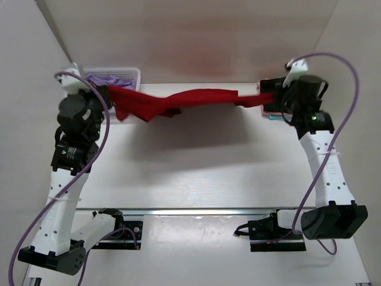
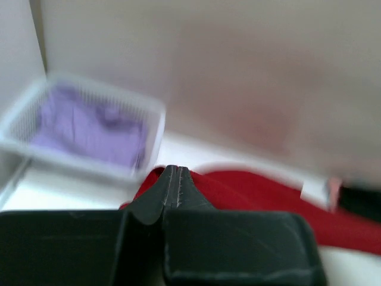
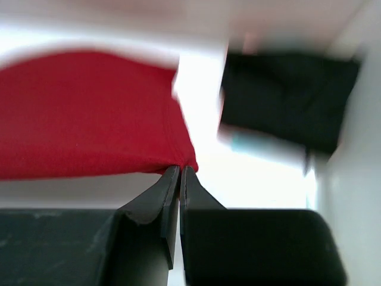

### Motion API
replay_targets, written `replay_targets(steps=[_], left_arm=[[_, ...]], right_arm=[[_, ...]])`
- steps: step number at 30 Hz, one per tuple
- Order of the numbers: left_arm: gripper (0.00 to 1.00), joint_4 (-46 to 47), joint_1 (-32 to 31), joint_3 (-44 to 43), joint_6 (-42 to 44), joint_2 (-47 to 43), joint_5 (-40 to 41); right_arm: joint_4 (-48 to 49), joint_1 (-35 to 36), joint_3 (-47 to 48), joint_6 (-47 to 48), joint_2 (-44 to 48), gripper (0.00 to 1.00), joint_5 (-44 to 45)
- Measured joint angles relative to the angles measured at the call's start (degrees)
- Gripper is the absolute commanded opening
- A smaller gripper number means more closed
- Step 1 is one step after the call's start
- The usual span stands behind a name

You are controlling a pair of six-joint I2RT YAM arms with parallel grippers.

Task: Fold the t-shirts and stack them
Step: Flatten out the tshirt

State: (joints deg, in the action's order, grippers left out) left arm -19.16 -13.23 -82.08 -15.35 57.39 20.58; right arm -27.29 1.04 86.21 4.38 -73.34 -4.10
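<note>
While I look down from the top camera, my left gripper (image 1: 107, 94) and my right gripper (image 1: 262, 99) each pinch one end of the deep red t-shirt (image 1: 190, 100). It hangs stretched between them above the far part of the table (image 1: 196, 173), bunched and sagging toward its left end. Just behind my left gripper sits the white basket (image 1: 136, 72) with the lavender t-shirt (image 1: 110, 78) inside; under my right gripper a sliver of pink and teal cloth (image 1: 271, 115) peeks out near the far right corner. Through my left wrist camera — blurred — my fingers meet at their tips (image 2: 177, 173), clamped on the edge of the deep red t-shirt (image 2: 256, 196), which runs off to the right. The white basket (image 2: 153, 128) stands beyond on the left, the lavender t-shirt (image 2: 89, 128) heaped in it. Through my right wrist camera my fingers press together (image 3: 180, 173) with a hem corner of the deep red t-shirt (image 3: 83, 113) caught between their tips, the cloth spreading leftward. Beyond on the right lies the black t-shirt (image 3: 286, 95) — a teal strip shows along its near edge.
</note>
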Motion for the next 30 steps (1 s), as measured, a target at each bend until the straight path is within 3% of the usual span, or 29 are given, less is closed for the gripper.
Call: replay_targets(steps=[7, 10, 14, 17, 21, 24, 26, 30], left_arm=[[0.00, -14.3, 0.9, 17.0, -4.4, -7.1, -6.0], [0.00, -19.4, 2.2, 18.1, -5.7, -11.0, -6.2], [0.00, -18.3, 2.8, 17.0, -6.9, -12.3, -5.8], [0.00, -13.4, 2.2, 15.3, -8.7, -6.3, -4.9], [0.00, -6.5, 1.5, 11.4, -10.7, 9.1, -4.8], [0.00, -4.1, 1.5, 5.6, -11.3, 21.9, -5.1], [0.00, -4.3, 1.5, -1.9, -10.7, 29.1, -5.4], [0.00, -1.3, 1.3, -13.0, -7.6, 31.1, -6.3]], right_arm=[[-9.1, 1.2, -22.9, -3.9, 9.9, 0.00, 1.8], [-13.2, 1.1, -25.6, -5.4, 16.1, 0.00, 3.0], [-13.5, 1.1, -23.6, -6.2, 18.1, 0.00, 4.2], [-10.0, 0.7, -19.7, -7.4, 12.9, 0.00, 3.3], [-3.7, -1.0, -13.9, -8.8, -0.3, 0.00, 1.3], [-4.3, -1.9, -2.3, -8.6, -14.8, 0.00, 0.8], [-7.2, -2.4, 10.6, -8.4, -23.5, 0.00, 0.6], [-7.8, -2.2, 27.2, -7.6, -27.3, 0.00, 0.7]])
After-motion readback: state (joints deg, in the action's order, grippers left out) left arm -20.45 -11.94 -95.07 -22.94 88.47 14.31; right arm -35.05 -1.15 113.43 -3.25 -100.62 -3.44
